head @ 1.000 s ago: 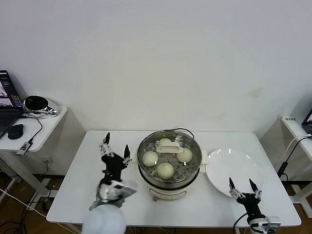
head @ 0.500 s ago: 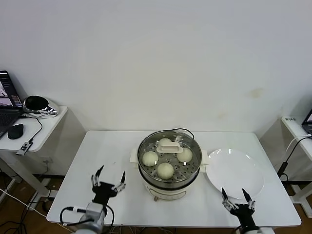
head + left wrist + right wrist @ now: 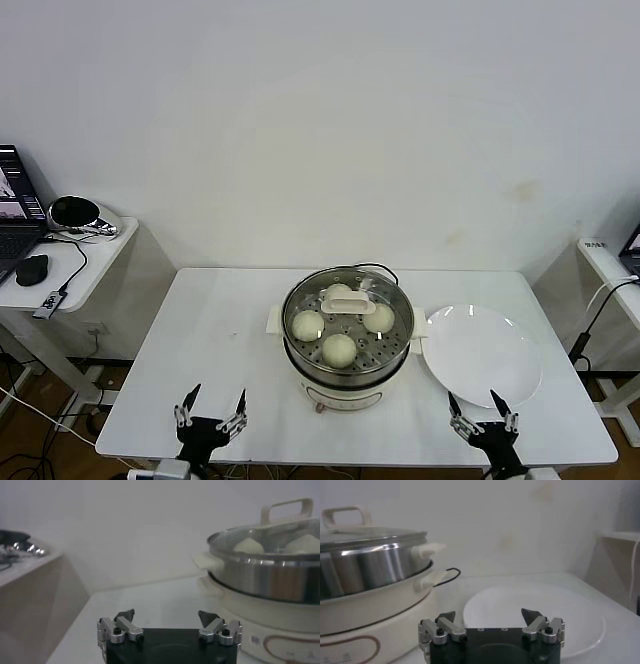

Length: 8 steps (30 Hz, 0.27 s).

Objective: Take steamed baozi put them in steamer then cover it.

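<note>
Four steamed baozi (image 3: 340,349) inside steamer (image 3: 346,372), glass cover (image 3: 348,306) on, left gripper (image 3: 210,416) and right gripper (image 3: 480,414) released, empty, at table's (image 3: 200,330) near edge

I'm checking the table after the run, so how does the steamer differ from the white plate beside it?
The steamer is a tall steel pot with cream handles; the plate is flat and white. The steamer holds four baozi under its glass cover; the plate is empty. Both are round and sit on the table.

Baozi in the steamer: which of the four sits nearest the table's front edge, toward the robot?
The baozi at the front of the steamer, just below the cover's handle in the head view. The other three sit farther back: left, right and rear.
</note>
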Tool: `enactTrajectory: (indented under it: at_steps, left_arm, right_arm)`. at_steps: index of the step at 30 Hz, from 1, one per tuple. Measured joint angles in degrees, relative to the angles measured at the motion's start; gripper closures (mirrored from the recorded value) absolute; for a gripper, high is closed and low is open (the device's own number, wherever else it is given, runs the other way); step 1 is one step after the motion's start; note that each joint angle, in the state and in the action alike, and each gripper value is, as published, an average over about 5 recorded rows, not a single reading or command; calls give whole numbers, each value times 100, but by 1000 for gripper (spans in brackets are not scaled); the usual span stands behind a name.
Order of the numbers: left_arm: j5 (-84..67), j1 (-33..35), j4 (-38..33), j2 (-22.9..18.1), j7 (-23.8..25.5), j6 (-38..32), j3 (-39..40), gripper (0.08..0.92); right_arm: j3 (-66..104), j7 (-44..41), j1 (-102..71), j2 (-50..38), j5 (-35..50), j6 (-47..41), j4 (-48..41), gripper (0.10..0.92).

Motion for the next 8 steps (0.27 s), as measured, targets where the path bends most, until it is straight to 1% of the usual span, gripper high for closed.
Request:
enactTrajectory:
  at_steps: [8]
  left_arm:
    - [64,339,-65,-52,-20,-76,56,177]
  right_arm:
    - [-36,59,12,-59,-43,-138,-2,203]
